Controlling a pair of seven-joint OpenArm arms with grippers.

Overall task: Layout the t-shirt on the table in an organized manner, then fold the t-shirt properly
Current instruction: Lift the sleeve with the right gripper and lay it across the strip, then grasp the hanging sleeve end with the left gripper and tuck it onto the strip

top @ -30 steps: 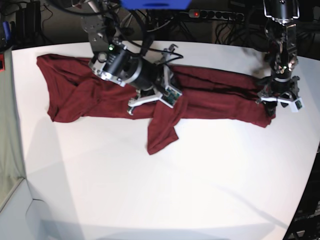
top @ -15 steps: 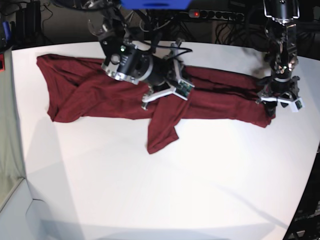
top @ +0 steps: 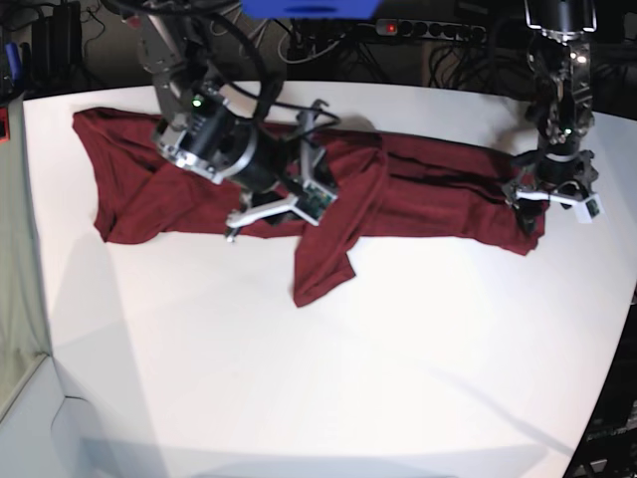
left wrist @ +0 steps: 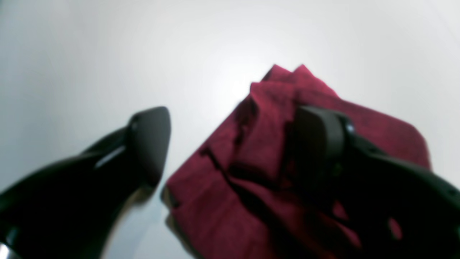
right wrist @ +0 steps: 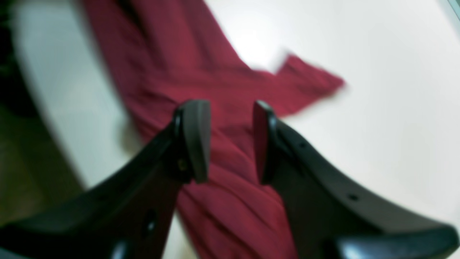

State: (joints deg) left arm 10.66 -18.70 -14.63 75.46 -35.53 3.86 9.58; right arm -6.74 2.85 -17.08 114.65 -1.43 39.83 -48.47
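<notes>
With both the left gripper [left wrist: 230, 144] and right gripper [right wrist: 228, 140] parted and holding nothing, you regrip 2 corners of the bunched t-shirt [top: 418, 194] and spread it flat on the table [top: 398, 368].

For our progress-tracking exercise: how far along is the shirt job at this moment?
Done: the t-shirt lies stretched across the table, though wrinkled. In hand: nothing; the left gripper stands open at its corner, and the right gripper is open above the cloth. Left: smoothing and all folding.
</notes>
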